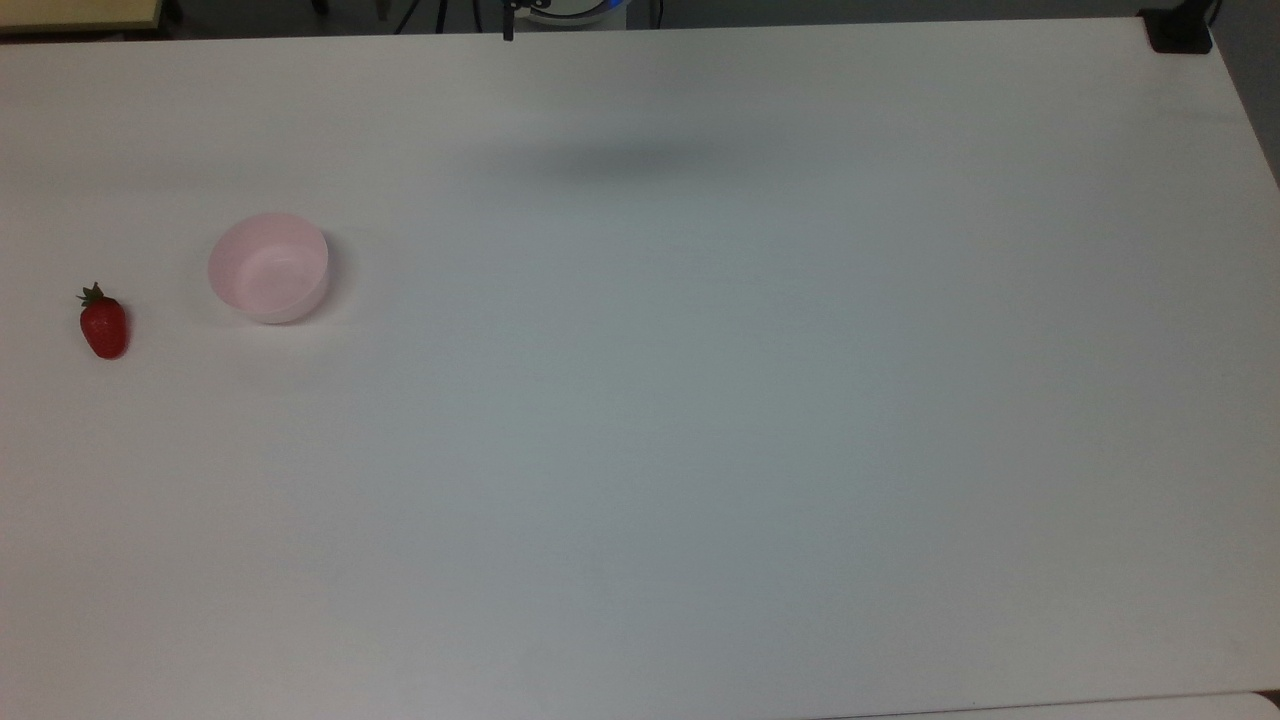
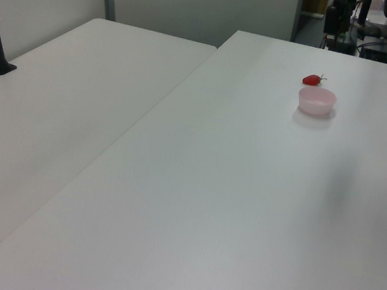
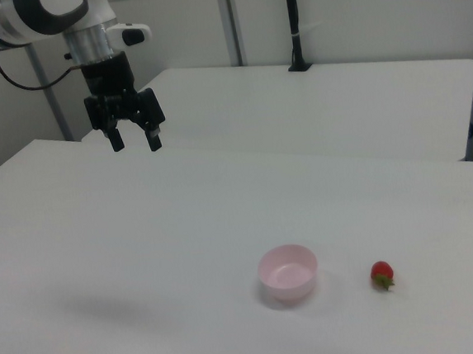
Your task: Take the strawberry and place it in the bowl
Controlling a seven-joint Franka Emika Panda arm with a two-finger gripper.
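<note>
A small red strawberry [image 1: 104, 327] with a green cap lies on the white table near the top view's left edge. Right of it stands the empty pale pink bowl [image 1: 268, 267]. In the left view the strawberry [image 2: 311, 79] sits just behind the bowl [image 2: 317, 101]. In the right view the strawberry [image 3: 382, 274] lies right of the bowl [image 3: 288, 273]. My gripper [image 3: 136, 142] hangs open high above the table at the right view's upper left, far from both, with nothing between its fingers.
The white table [image 1: 700, 400] spreads wide around the two objects. A second white table [image 2: 61, 103] adjoins it on the left view's left. A black post [image 3: 293, 23] stands on that table, and a black clamp [image 1: 1178, 32] sits at the top view's upper right corner.
</note>
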